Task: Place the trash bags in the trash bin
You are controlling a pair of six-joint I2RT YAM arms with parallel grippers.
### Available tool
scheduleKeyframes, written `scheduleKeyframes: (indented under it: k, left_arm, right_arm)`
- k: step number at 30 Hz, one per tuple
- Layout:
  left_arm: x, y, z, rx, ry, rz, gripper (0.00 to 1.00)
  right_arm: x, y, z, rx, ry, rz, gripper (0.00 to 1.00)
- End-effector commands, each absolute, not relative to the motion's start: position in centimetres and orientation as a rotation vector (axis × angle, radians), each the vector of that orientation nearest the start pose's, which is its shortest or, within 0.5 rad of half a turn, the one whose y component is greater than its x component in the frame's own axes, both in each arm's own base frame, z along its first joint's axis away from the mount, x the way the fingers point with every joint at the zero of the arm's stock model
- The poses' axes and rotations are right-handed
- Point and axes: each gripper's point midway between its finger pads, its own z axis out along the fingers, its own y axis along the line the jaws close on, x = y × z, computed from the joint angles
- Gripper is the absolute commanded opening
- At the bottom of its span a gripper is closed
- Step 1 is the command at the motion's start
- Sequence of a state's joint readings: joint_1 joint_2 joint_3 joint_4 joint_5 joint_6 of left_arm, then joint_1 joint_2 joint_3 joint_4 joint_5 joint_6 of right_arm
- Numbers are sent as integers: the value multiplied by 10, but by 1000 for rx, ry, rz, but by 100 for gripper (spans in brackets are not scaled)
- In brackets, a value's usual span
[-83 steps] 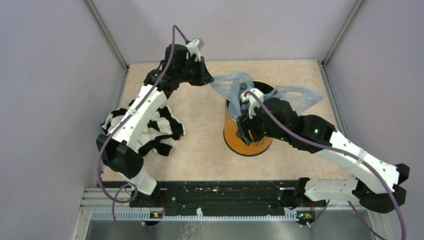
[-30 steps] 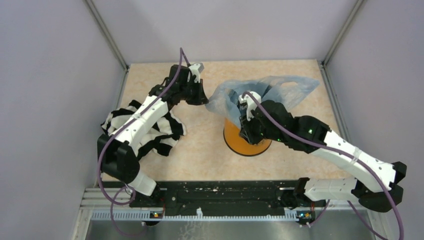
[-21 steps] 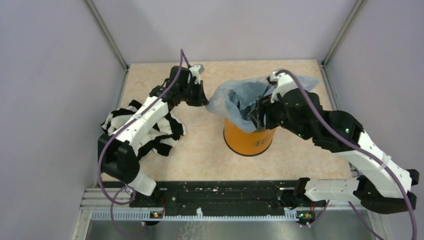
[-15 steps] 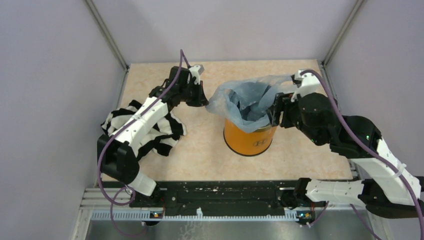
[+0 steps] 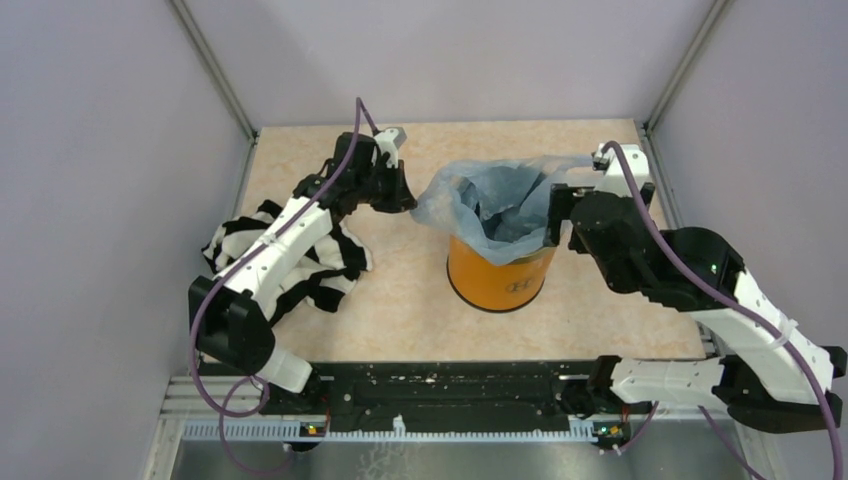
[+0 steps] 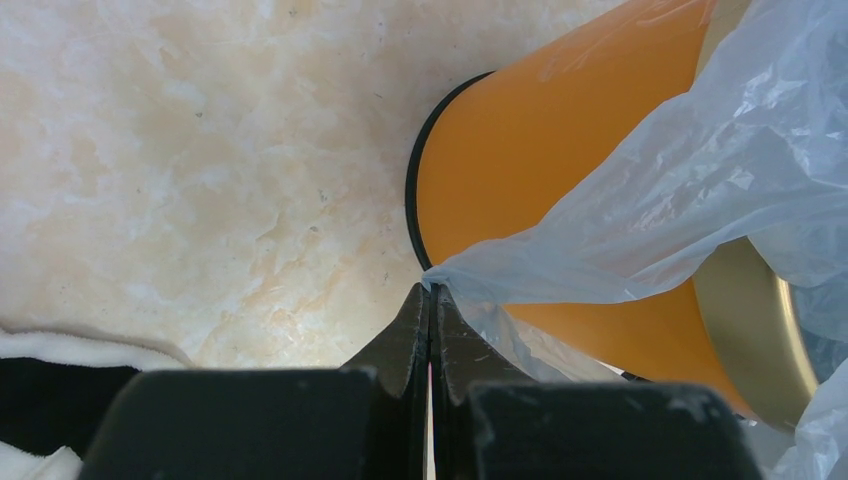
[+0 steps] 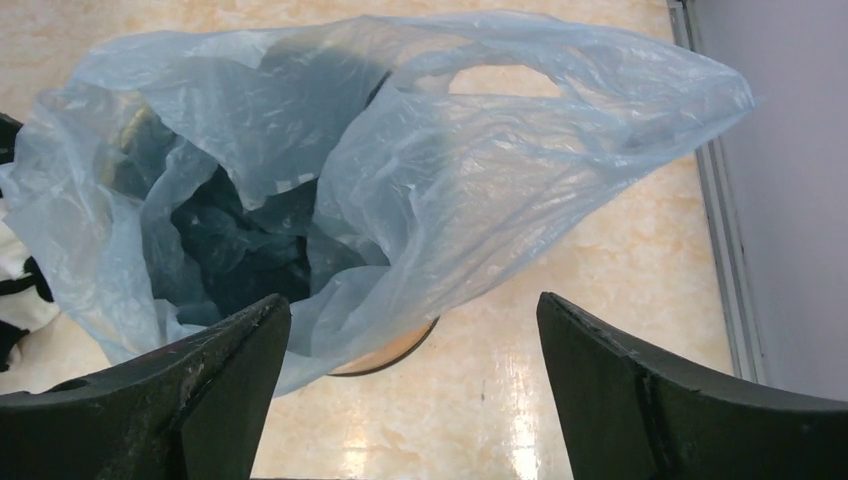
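The pale-blue trash bag [image 5: 497, 203] lies in and over the mouth of the orange trash bin [image 5: 498, 277], with its middle sunk into the black inside. My left gripper [image 5: 408, 203] is shut on the bag's left edge, just left of the bin; the left wrist view shows the fingertips [image 6: 430, 292] pinching the plastic [image 6: 690, 190] beside the bin's wall [image 6: 530, 150]. My right gripper [image 5: 556, 215] is open and empty at the bin's right rim. In the right wrist view its jaws [image 7: 412, 335] stand wide apart above the bag [image 7: 450, 170], whose right flap hangs outside the bin.
A black-and-white striped cloth heap [image 5: 305, 262] lies under my left arm at the table's left. Metal frame posts and grey walls close in the back, left and right; a rail [image 7: 722, 230] runs along the right edge.
My right gripper came up from the bin's front, swung to its right side and now stands open. The bag has spread over the bin mouth. My left gripper kept its hold.
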State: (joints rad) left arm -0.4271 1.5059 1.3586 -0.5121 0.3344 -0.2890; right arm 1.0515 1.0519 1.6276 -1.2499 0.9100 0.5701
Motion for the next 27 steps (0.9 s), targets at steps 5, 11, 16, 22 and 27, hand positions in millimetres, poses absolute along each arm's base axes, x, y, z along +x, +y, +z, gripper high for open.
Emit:
scheduleKeyframes:
  k: [5, 11, 16, 22, 27]
  left_arm:
    - [349, -240, 246, 370, 2180, -792, 0]
    - [347, -240, 248, 372, 2175, -792, 0]
    - [340, -239, 246, 377, 2178, -811, 0]
    - [326, -237, 234, 370, 2198, -844, 0]
    - [315, -236, 219, 346, 2222, -872, 0]
  right_arm:
    - [226, 97, 368, 94, 1922, 42, 97]
    - [247, 86, 352, 174, 1933, 89, 68]
    - [239, 78, 344, 199, 1942, 80, 5]
    - [216, 69, 306, 225, 2007, 111, 0]
    - [204, 69, 270, 232, 2045, 160, 0]
